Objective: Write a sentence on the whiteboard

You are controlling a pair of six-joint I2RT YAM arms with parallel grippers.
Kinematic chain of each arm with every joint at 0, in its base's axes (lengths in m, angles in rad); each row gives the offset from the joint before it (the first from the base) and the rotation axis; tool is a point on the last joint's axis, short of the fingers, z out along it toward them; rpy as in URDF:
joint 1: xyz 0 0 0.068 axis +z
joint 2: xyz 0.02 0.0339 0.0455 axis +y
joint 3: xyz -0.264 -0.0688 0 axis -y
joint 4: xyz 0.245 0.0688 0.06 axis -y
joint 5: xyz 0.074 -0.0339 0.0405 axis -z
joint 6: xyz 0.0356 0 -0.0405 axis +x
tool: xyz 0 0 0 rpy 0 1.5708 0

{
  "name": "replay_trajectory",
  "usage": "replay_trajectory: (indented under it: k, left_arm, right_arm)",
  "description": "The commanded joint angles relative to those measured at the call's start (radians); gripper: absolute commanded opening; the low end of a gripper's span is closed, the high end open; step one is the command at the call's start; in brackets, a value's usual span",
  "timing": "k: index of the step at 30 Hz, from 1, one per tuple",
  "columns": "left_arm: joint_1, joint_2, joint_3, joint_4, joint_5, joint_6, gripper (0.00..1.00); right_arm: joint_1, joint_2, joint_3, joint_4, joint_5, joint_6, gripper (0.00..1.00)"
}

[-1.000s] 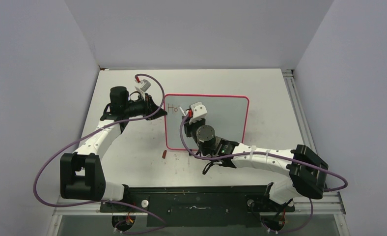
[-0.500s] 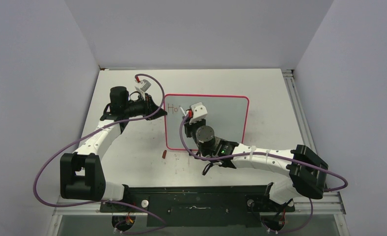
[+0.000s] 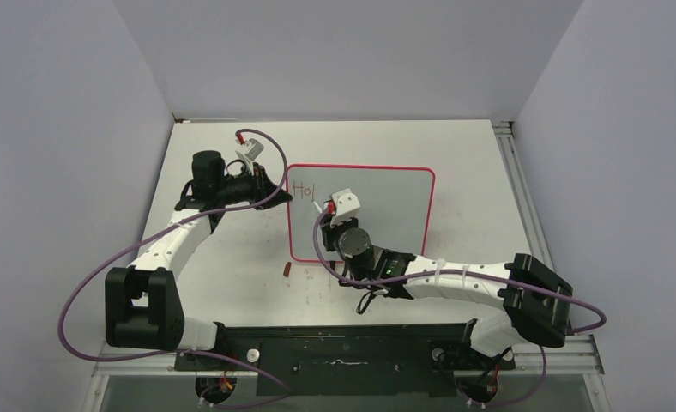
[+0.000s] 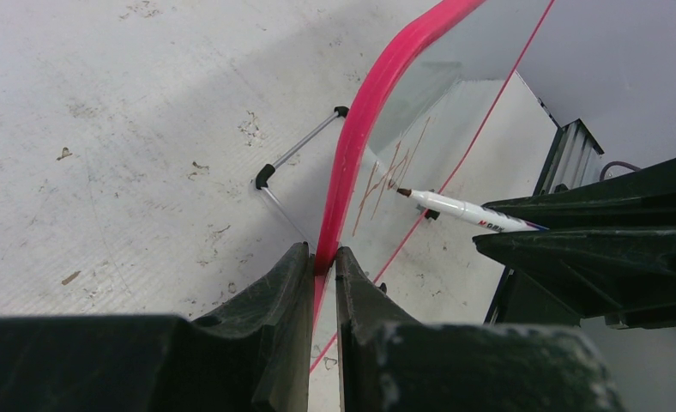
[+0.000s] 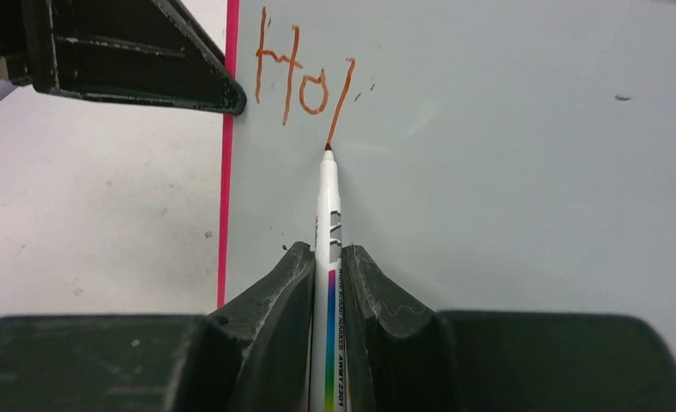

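Two letters and one slanted stroke are all you have of the thin, reddish-brown handwritten sentence (image 5: 304,77): a shaky "Ho" and a leaning bar. They sit in the far-left corner of the small white whiteboard (image 3: 395,202), which has rounded corners and a thin pink-red frame. The board sits mid-table on the scuffed white tabletop (image 3: 472,154) (a thin wire foot (image 4: 300,154) with black end caps shows just beside the frame in the left wrist view). Your right gripper (image 5: 327,251) is clamped around the barrel of the slim white marker (image 5: 328,193), whose brown tip touches the lower end of that stroke. Your left gripper (image 4: 324,257) is pinched tight on the board's left frame edge, near the letters.
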Motion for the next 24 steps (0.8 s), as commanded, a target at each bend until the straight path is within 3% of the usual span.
replay_trajectory:
  k: [1,24]
  left_arm:
    - [-0.013,-0.026,0.025,-0.009,0.029,-0.007,0.00]
    - [-0.013,-0.029,0.023,-0.008,0.030,-0.008,0.00]
  right_arm:
    - [0.015,-0.014,-0.023,-0.029,-0.002,0.044,0.05]
    - [0.040,-0.057,0.037,0.051,0.052,-0.070,0.05]
